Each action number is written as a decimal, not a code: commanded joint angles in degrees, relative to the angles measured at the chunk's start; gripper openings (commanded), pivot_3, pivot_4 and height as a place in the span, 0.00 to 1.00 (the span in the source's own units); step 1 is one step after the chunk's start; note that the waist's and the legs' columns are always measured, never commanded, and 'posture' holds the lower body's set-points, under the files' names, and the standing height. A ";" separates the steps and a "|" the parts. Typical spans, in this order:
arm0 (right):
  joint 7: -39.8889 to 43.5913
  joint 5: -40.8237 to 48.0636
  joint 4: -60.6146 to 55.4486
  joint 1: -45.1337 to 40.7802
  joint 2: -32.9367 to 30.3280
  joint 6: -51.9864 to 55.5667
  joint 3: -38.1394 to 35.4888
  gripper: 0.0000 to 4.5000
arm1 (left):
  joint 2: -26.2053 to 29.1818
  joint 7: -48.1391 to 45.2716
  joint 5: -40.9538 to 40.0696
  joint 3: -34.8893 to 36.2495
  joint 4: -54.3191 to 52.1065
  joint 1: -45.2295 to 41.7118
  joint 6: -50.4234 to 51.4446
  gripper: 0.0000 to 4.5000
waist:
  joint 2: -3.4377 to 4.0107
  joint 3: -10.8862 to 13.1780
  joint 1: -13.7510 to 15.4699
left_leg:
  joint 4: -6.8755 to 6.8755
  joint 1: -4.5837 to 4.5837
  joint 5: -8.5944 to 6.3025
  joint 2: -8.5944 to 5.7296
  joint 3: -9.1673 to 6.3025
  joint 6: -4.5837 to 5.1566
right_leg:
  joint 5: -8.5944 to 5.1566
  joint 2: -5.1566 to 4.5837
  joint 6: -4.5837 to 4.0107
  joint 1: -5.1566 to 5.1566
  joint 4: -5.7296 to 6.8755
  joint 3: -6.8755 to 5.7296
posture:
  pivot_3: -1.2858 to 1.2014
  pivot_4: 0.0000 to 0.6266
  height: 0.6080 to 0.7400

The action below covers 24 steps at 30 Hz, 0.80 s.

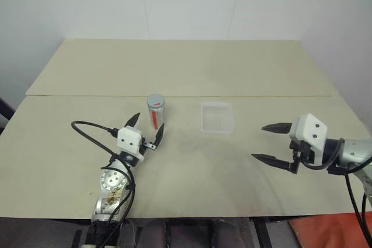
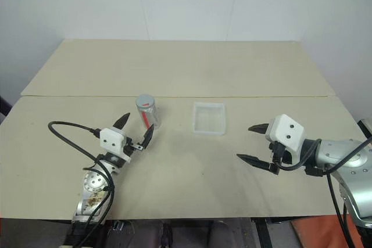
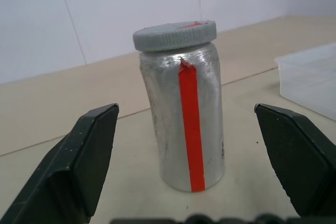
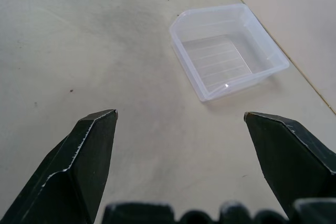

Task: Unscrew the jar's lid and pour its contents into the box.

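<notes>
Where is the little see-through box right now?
In the head views the box sits empty on the table, to the right of the jar, between the two grippers and nearer the jar.

No legible text or labels

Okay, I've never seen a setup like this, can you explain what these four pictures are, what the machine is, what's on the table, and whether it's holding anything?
This is a humanoid robot with two arms, each ending in a two-fingered end effector. Two pictures come from cameras in its head, looking down over a beige table. The other two come from cameras on its wrists, looking out between the black fingers.

On the table stands a small jar with a red stripe down its side and a grey lid screwed on. Beside it, apart, sits an empty clear plastic box.

Nothing is held. The left end effector is open, with the jar just ahead between its fingers, not touched. The right end effector is open too, hovering on the box's other side.
</notes>
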 commanded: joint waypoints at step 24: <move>0.22 0.20 0.41 -1.39 -0.70 -0.89 -1.52 0.99 | -4.89 11.86 5.64 -2.05 15.73 -9.90 -9.11 1.00 | 0.05 -0.03 0.77 | 0.02 0.02 0.01 -0.04 -0.03 0.00 | 0.02 -0.03 0.03 0.04 0.02 -0.03 | 0.52 0.24 1.00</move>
